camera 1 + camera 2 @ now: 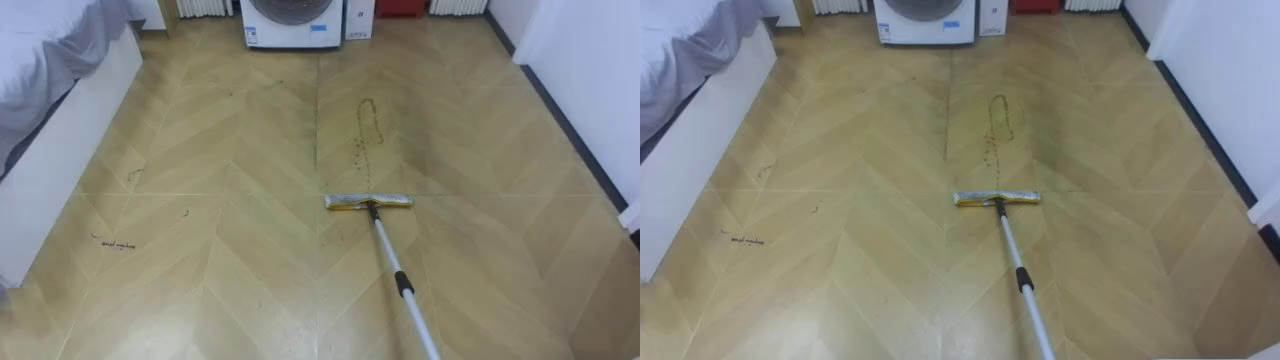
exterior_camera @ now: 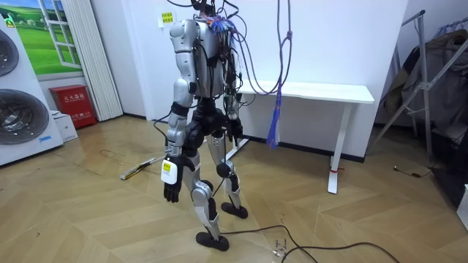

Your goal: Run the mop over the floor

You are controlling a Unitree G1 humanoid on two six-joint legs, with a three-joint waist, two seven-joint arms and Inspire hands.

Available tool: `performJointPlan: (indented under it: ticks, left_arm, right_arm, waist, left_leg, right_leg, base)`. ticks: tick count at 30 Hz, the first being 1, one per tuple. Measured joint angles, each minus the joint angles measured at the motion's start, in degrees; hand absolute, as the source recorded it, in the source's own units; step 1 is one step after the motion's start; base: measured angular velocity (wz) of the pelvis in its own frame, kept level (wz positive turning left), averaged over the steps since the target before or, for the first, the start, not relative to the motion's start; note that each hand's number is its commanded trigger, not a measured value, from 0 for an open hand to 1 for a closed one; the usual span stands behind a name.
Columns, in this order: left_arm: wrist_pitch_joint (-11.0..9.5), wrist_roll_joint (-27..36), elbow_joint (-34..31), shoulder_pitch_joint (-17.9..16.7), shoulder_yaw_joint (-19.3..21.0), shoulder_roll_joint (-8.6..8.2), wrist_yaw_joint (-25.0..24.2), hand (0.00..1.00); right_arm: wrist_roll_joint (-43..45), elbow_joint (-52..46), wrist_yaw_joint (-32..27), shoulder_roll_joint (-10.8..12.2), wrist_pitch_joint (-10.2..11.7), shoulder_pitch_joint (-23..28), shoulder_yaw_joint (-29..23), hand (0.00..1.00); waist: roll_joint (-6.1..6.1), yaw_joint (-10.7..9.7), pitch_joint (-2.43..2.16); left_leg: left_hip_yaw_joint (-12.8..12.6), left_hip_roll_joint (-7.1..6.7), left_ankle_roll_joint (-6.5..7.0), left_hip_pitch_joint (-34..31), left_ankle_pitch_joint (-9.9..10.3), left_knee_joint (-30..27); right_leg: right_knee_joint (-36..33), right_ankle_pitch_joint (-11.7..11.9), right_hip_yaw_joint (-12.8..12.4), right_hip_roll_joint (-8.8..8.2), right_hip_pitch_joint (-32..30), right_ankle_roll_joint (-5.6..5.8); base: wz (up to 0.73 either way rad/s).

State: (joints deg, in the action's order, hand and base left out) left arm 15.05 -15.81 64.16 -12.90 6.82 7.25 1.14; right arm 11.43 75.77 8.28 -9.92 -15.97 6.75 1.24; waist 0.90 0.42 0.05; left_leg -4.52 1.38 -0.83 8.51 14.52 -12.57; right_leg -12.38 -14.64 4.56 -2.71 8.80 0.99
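Note:
A flat mop lies with its yellowish head [image 1: 368, 201] on the wooden floor in front of me, and its pale handle [image 1: 400, 275] runs back toward the lower right. Just beyond the head a thin dark trail of dirt [image 1: 365, 125] loops across the boards. Smaller dark marks [image 1: 115, 243] lie to the left. In the room view I stand upright facing the washing machines, with the mop head [image 2: 135, 173] on the floor ahead. My right hand [image 2: 235, 131] is curled on the handle's upper end at hip height. My left hand [image 2: 170, 191] hangs by my thigh, fingers relaxed.
A white washing machine [image 1: 292, 22] stands at the far end, a bed with grey sheets [image 1: 50, 100] along the left and a white wall [image 1: 590, 70] on the right. Behind me are a white table [image 2: 307, 91] and a drying rack [image 2: 431, 80].

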Motion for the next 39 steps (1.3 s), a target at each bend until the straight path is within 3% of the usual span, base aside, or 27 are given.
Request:
performJointPlan:
  ticks: [19,25,34,37,39]
  left_arm:
    - [1.7,0.0,0.2,0.1,-0.2,-0.14,0.6,0.0]
    - [1.7,0.4,0.6,0.8,-0.3,-0.15,0.5,0.0]
    - [1.9,0.4,0.5,5.2,-2.5,-0.14,0.3,0.0]
    - [1.8,0.4,1.1,7.3,-3.8,-0.17,0.5,0.0]
    - [1.6,0.5,1.6,8.6,-4.0,-0.42,0.7,0.0]
  right_arm:
    - [0.1,-0.3,-0.1,0.1,-0.3,-1.2,-0.1,1.0]
    - [0.0,-0.4,-1.1,0.1,-0.3,-2.3,-0.1,1.0]
    - [-1.3,-0.3,-4.2,0.4,-0.3,-4.3,0.7,1.0]
    - [-2.9,-0.3,-5.7,0.5,-0.1,-5.3,1.4,1.0]
    - [-3.9,-0.4,-7.6,0.4,-0.1,-6.3,2.1,1.0]
  waist:
    - [-0.02,0.1,-0.04]
    - [-0.13,0.1,-0.11]
    - [-0.37,0.2,-0.17]
    - [-0.8,0.2,0.09]
    - [-1.51,0.5,0.57]
  left_leg:
    - [-0.5,-0.03,0.03,-1.9,0.0,-0.4]
    - [-0.4,0.04,0.09,-7.2,-0.1,-2.4]
    - [0.0,0.15,0.09,-17.5,-0.1,-7.9]
    - [0.0,0.28,0.1,-22.4,0.0,-10.8]
    - [0.4,0.43,0.26,-27.0,0.1,-13.9]
  right_leg:
    - [-0.3,0.1,-0.7,-0.07,-2.1,0.04]
    - [-2.6,0.0,-0.6,-0.17,-7.5,-0.03]
    - [-5.7,0.1,-0.5,-0.37,-16.5,-0.09]
    - [-8.8,0.0,-0.8,-0.44,-21.7,-0.19]
    - [-11.7,0.0,-0.7,-0.43,-26.0,-0.34]
  base:
    - [-0.01]
    - [0.0]
    - [0.01]
    - [-0.06]
    - [-0.09]
